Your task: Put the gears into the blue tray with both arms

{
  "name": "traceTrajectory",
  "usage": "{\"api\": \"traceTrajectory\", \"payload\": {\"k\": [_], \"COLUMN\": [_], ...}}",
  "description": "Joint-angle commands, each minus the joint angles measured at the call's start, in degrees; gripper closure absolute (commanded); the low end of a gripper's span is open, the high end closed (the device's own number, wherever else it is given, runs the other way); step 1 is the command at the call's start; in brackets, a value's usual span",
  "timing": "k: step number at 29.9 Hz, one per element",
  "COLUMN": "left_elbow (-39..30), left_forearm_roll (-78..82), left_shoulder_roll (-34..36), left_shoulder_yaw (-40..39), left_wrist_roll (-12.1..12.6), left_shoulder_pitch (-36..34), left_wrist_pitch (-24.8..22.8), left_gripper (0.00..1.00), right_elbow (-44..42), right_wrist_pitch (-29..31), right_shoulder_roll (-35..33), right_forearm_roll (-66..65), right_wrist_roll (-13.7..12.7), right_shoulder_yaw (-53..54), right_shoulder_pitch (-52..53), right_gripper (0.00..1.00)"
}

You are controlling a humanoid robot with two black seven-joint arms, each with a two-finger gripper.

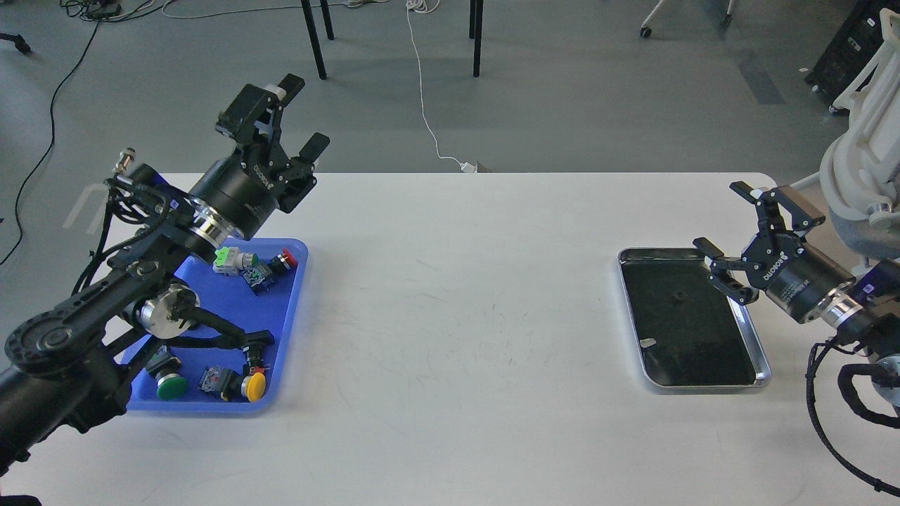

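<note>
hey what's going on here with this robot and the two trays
A two-armed robot is sorting small parts at a white table. The blue tray on the left holds push-button switches. The silver-rimmed tray on the right is empty. The left gripper hangs above the blue tray's far end and the right gripper above the silver tray; both have open, empty jaws.

My white rectangular table [450, 393] with rounded corners fills most of what I see, its top a bit scuffed around the middle. Beyond it at 12 o'clock is smooth grey floor [576, 91] under soft, even light. Thin black furniture legs [314, 39] stand up there, and a white cable [424, 98] snakes down toward the table edge. Black cables [56, 91] trail at 10 o'clock, and a white chair frame [861, 140] sits at 2 o'clock.
</note>
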Motion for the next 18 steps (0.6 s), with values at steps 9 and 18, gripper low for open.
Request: {"api": "traceTrajectory", "payload": {"k": [9, 18], "left_elbow": [0.5, 0.4], "left_forearm_roll": [0.4, 0.3], "left_shoulder_roll": [-1.0, -0.8], "left_shoulder_yaw": [-0.5, -1.0], "left_wrist_roll": [0.4, 0.4], "left_shoulder_pitch": [1.3, 1.7], "left_wrist_pitch": [-0.5, -0.5], "left_gripper": [0.02, 0.02], "right_elbow": [-0.3, -8.6], "right_wrist_pitch": [0.0, -1.0], "right_shoulder_roll": [-6.1, 6.0], "right_forearm_roll": [-51.1, -63.3], "right_wrist_roll": [0.0, 0.0], "right_shoulder_yaw": [-16.4, -48.7], "right_shoulder_pitch": [23.9, 43.6], "right_gripper": [0.01, 0.01]}}
